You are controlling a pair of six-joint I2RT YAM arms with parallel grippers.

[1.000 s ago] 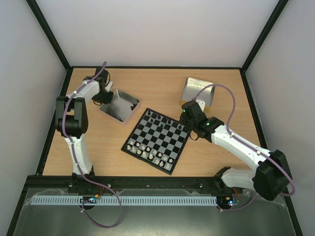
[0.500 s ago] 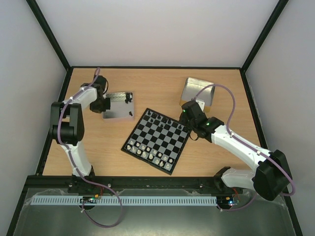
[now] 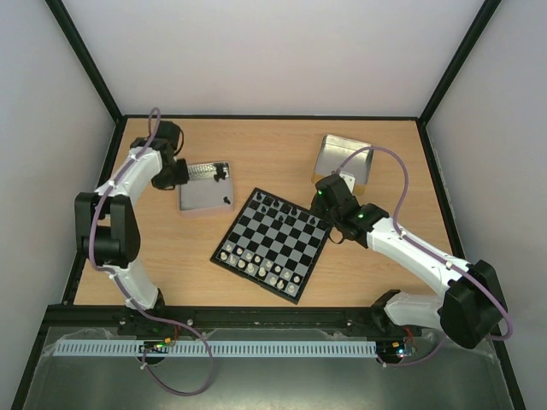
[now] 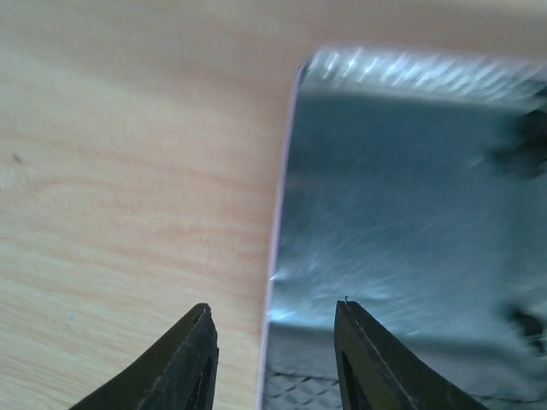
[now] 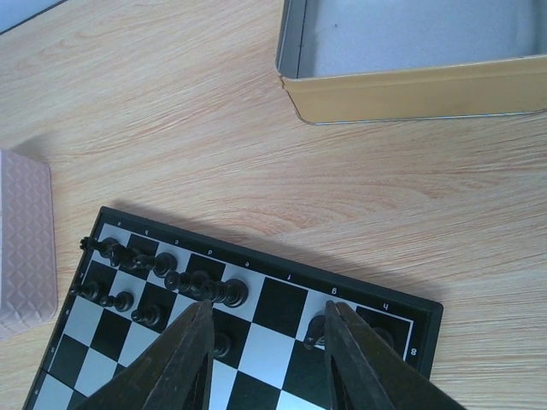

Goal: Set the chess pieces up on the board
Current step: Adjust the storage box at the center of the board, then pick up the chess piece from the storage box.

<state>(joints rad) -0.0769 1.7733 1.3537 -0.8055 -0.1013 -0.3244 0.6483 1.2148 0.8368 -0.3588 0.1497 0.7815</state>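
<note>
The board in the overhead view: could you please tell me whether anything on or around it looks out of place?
The board sits turned diagonally to the table edges. Its black chess pieces bunch unevenly along the far rows, leaving gaps, and a few dark pieces lie in the metal tray beside it.

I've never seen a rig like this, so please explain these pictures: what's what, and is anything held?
Two robot arms stand at the near edge of a table. One picture looks down from above; the others come from a camera on each wrist. On the table: a chessboard with black pieces along its far side, pale pieces along its near side, a shiny metal tray and a gold-sided tin. The left tool is open astride the tray's edge; the right tool hangs open over the black pieces. Neither holds anything.
</note>
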